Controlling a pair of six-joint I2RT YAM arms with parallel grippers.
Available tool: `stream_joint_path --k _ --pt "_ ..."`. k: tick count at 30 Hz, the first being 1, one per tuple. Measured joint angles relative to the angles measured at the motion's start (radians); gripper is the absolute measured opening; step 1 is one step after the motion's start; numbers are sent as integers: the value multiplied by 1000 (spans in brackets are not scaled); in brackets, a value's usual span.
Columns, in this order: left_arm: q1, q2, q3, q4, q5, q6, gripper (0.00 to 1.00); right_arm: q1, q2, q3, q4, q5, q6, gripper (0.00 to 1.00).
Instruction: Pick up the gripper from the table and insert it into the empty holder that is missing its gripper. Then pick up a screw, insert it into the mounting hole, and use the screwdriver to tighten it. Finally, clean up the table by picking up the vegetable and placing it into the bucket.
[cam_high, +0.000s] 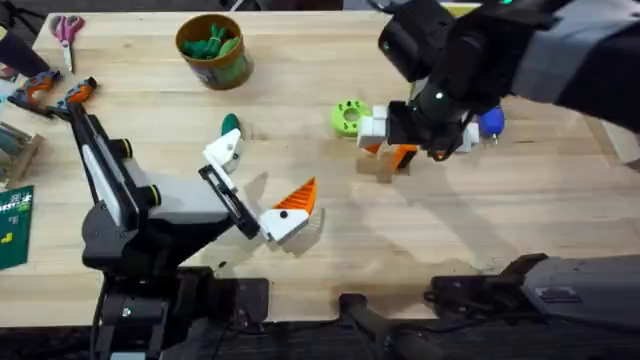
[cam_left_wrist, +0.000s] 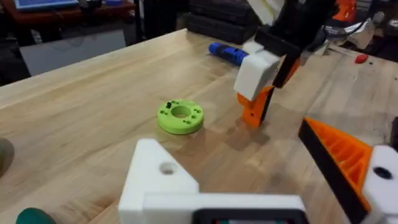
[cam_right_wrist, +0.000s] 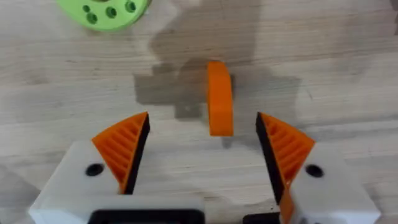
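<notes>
The loose orange gripper (cam_right_wrist: 219, 99) stands on edge on the table, just ahead of my right gripper (cam_right_wrist: 202, 121), in line with the gap between the open orange fingers and touching neither. From overhead the right gripper (cam_high: 415, 138) hovers over the orange gripper (cam_high: 401, 155). My left gripper (cam_high: 258, 180) is open and holds nothing. Its empty holder (cam_left_wrist: 163, 180) is a bare white block; the other jaw carries an orange finger (cam_left_wrist: 345, 155). The blue screwdriver (cam_high: 490, 122) lies right of the right gripper. The dark green vegetable (cam_high: 230, 124) lies near the empty holder (cam_high: 222, 150). The bucket (cam_high: 213, 48) stands at the back.
A bright green ring (cam_high: 347, 117) with holes lies left of the right gripper. Scissors (cam_high: 67, 30) and orange-handled pliers (cam_high: 55, 95) lie at the far left, with a green card (cam_high: 15, 225) near the left arm's base.
</notes>
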Motion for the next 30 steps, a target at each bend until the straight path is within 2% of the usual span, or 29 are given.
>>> stream_joint_path --k 9,18,30 --pt "0 0 0 0 0 0 986 -6 51 0 5 10 -13 990" --pt "0 0 0 0 0 0 986 -71 51 0 16 -18 -50 990" --pt "0 0 0 0 0 0 986 -71 51 -15 42 -55 -65 975"
